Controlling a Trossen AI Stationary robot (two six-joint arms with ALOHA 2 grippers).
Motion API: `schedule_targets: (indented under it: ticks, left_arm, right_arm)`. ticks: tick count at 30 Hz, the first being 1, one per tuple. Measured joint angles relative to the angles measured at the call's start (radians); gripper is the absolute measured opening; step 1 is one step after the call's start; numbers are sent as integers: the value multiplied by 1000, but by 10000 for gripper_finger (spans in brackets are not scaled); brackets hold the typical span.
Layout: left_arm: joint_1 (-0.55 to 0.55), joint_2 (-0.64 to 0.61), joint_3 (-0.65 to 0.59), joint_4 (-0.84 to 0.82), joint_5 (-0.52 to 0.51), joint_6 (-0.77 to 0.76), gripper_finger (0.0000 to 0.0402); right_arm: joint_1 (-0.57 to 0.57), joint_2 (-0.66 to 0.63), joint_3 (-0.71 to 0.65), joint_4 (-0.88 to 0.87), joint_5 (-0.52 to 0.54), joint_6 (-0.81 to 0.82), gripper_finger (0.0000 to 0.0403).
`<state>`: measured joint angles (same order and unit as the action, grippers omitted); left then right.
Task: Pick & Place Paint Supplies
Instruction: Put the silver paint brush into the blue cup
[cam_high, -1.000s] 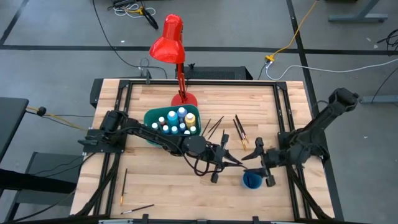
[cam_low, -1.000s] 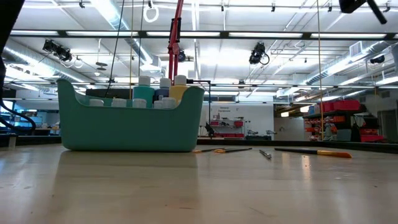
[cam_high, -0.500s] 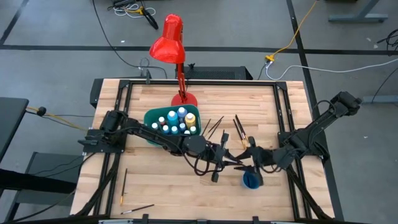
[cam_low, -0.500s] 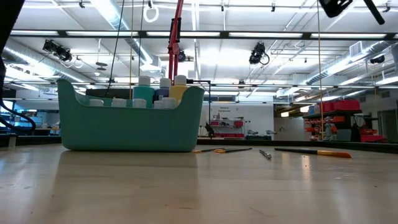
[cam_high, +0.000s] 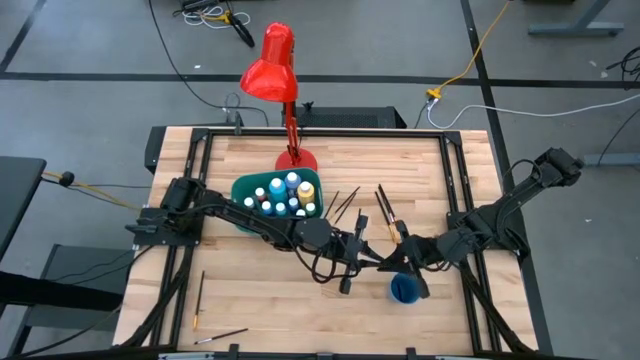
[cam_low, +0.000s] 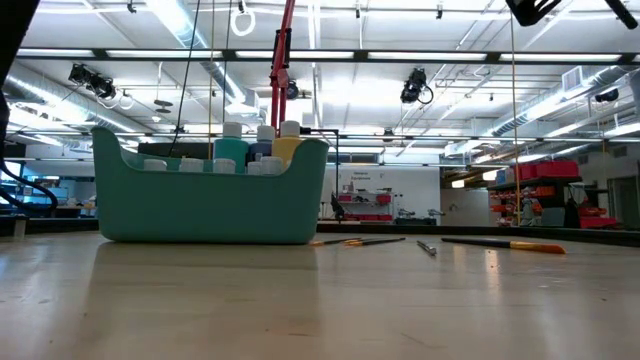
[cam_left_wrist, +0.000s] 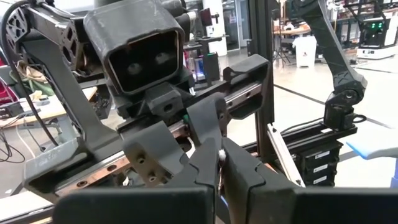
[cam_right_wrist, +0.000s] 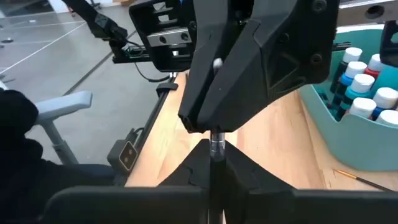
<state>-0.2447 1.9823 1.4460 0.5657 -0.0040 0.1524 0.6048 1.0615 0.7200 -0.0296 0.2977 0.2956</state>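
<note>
A thin dark paintbrush (cam_high: 381, 260) hangs above the table's middle, just on the far side of the small blue cup (cam_high: 404, 290). My left gripper (cam_high: 368, 252) is shut on one end of it, and my right gripper (cam_high: 394, 263) is shut on the other. The two grippers face each other, tip to tip. Only a short stretch of brush with a metal ferrule (cam_right_wrist: 215, 144) shows between them. The teal bin (cam_high: 240, 190) holds several white-capped paint bottles (cam_high: 285, 195). More brushes lie flat on the wood, some (cam_high: 345, 203) (cam_high: 386, 208) right of the bin and others (cam_high: 199, 300) at the near left. My left gripper pinches the paintbrush between its two fingertips (cam_left_wrist: 208, 163), coming level from the table's left, with the fingers along the brush. The brush's end (cam_left_wrist: 221, 153) just shows at the tips. The brush is clear of the table. My right gripper pinches the brush beside the metal ferrule (cam_right_wrist: 215, 149) between its two fingertips (cam_right_wrist: 200, 163). It comes from the table's right, slanting slightly down, with the fingers along the brush. The brush is lifted clear and lies roughly level between the two grippers.
A red desk lamp (cam_high: 272, 65) stands on its base (cam_high: 296, 158) at the far edge behind the bin. A black frame rail (cam_high: 320, 132) runs round the tabletop. In the low view the bin (cam_low: 210, 190) stands at the left, with brushes (cam_low: 505, 243) lying to its right.
My right gripper has moved toward the table's left up to my left gripper and has tipped nearer to level. Its fingers stood wide open a second ago and have shut on the free end of the brush. My left gripper and the brush have kept still.
</note>
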Motion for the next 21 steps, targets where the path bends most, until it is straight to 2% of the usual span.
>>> schedule_targets:
  ticks: [5,16,21]
  left_arm:
    - [0,0,0,1,-5,2,28]
    - [0,0,0,17,-8,14,44]
    - [1,0,0,17,-11,18,73]
  right_arm:
    - [0,0,0,3,-3,10,27]
    - [1,-1,0,5,-22,34,17]
    - [2,-1,0,3,-27,36,17]
